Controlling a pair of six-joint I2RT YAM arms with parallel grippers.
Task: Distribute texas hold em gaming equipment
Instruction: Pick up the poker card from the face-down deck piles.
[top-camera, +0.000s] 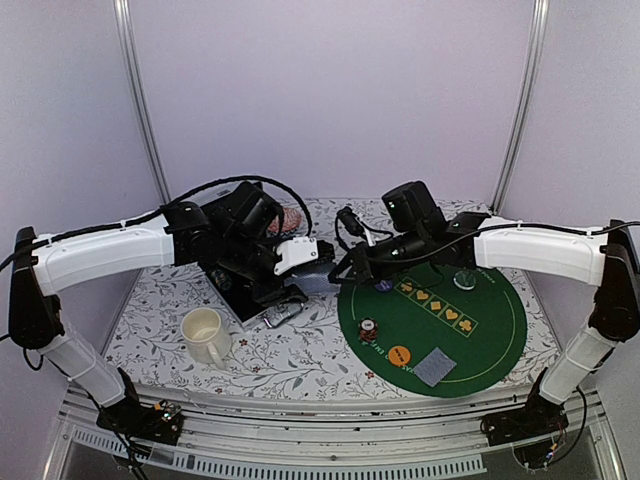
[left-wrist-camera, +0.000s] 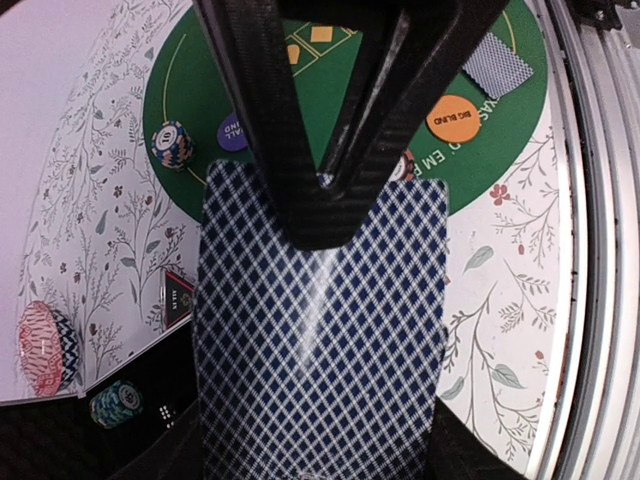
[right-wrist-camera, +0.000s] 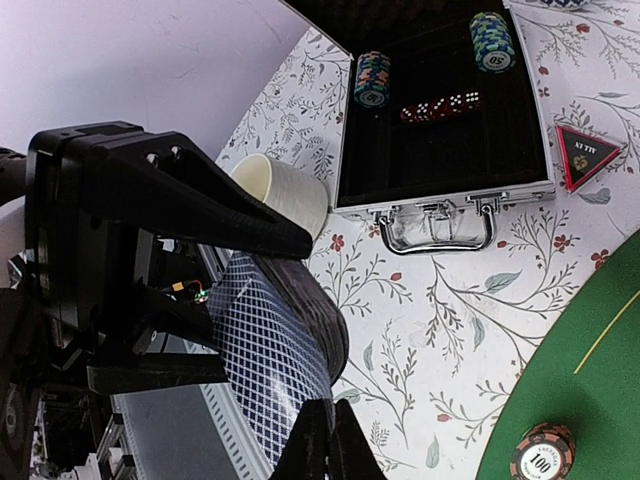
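Left tool (top-camera: 318, 272) clamps the playing cards (left-wrist-camera: 320, 350), grey-blue backs up, flat between its two fingers in the air over the flowered worktop (top-camera: 290, 362), just left of the green mat (top-camera: 492, 330); one card or several, cannot tell. Right tool (right-wrist-camera: 322, 440) is pinched tight together on the edge of the same playing cards. On the mat lie a striped chip (top-camera: 369, 329), an orange disc (top-camera: 399, 354) and a face-down card (top-camera: 435, 366); the triangle marker (right-wrist-camera: 585, 155) sits on the worktop beside the open case (right-wrist-camera: 445, 198).
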